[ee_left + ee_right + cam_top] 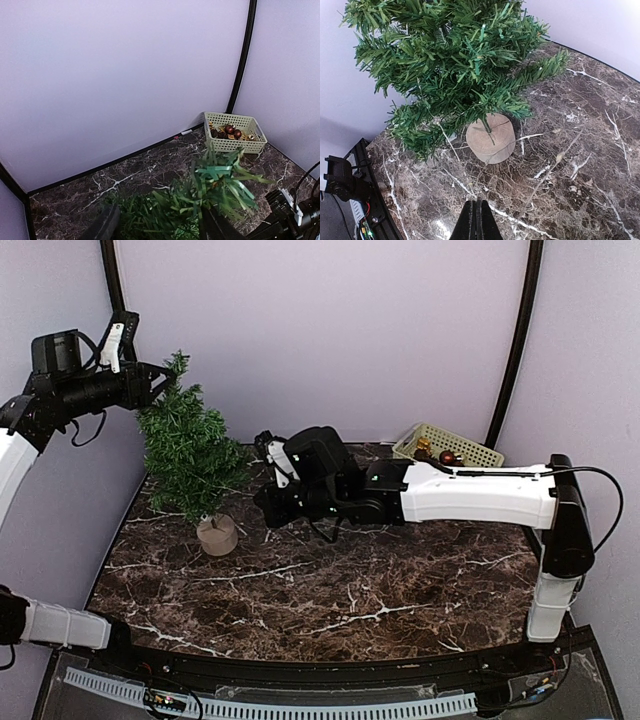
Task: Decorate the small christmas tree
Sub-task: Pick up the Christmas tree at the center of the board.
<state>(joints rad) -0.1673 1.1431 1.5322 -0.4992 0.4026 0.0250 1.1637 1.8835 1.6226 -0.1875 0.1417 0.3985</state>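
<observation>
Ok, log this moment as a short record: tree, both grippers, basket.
tree: small christmas tree standing on its round wooden base, left rear of the marble table
left arm: left gripper at the treetop, open, needles between its fingers
right arm: right gripper shut, empty, pointing at the base, apart from it
basket: pale basket in the back right corner, holding dark round ornaments
decorations on tree: none visible
</observation>
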